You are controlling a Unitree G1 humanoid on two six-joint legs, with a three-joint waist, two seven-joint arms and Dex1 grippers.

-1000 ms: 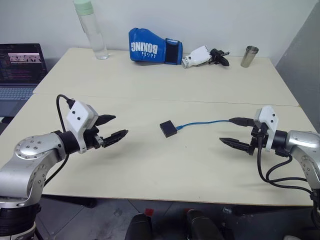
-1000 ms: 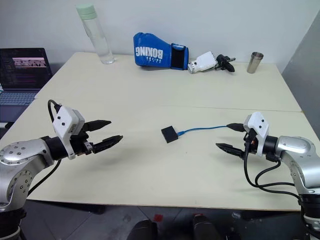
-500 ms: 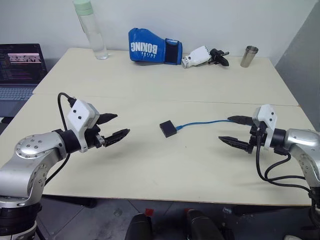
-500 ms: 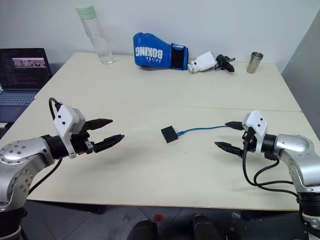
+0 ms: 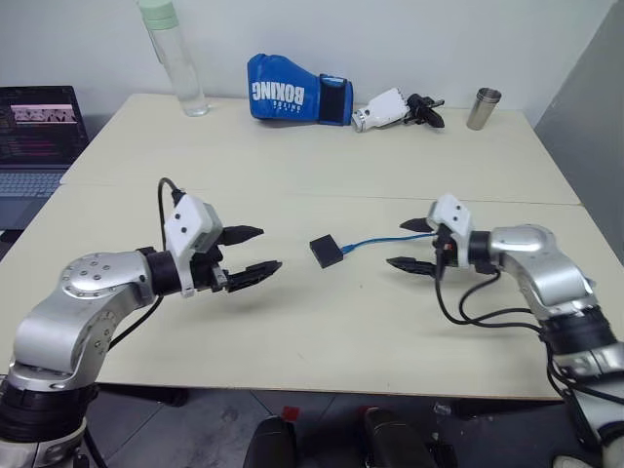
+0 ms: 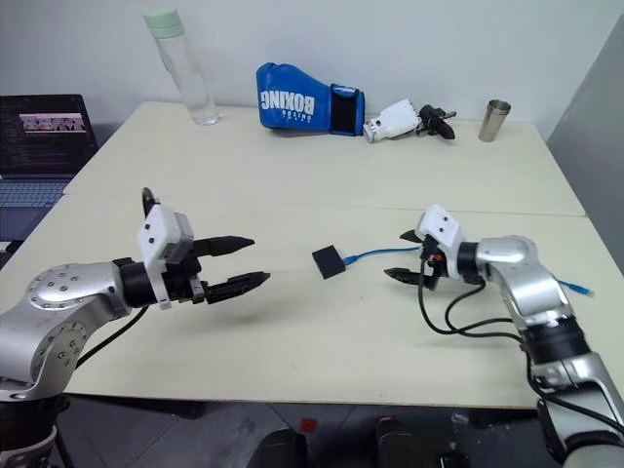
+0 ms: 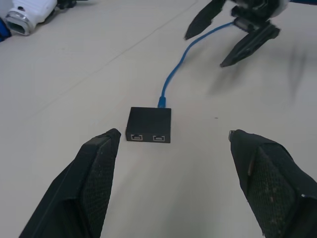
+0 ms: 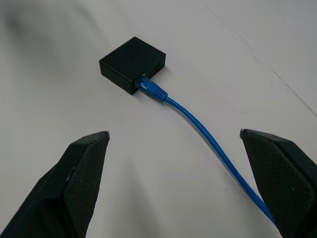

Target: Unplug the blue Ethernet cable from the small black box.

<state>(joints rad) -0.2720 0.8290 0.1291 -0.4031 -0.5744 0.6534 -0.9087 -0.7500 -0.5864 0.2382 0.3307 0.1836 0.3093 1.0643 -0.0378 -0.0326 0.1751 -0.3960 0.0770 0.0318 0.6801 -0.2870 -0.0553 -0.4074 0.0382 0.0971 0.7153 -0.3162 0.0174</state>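
Item: small flat matte-black square plastic box (image 5: 328,251), lying flat near the middle of the pale beige table (image 5: 292,175), two open ports on the side turned toward the left arm. Attached: thin light-blue Ethernet cable (image 5: 380,239), its plug seated in the box's opposite side, the cord curving away across the tabletop toward the robot's right and passing between the right gripper's fingers; its far end (image 6: 579,289) shows past the right forearm. Left gripper (image 5: 252,250): black fingers spread wide, holding nothing, raised above the surface just left of the box and aimed at it, apparently placed to brace the box. Right gripper (image 5: 409,245): fingers likewise spread wide and empty, straddling the cord short of the plug, evidently lined up to pinch the connector or the cord near it. Status: cable not yet unplugged; no contact with either item. Background stock along the far edge: blue boxing glove (image 5: 297,90), clear water bottle with pale green cap (image 5: 174,58), spare white-and-black gripper unit (image 5: 395,108), metal cup (image 5: 484,108); open laptop (image 5: 37,136) off the table's left side.
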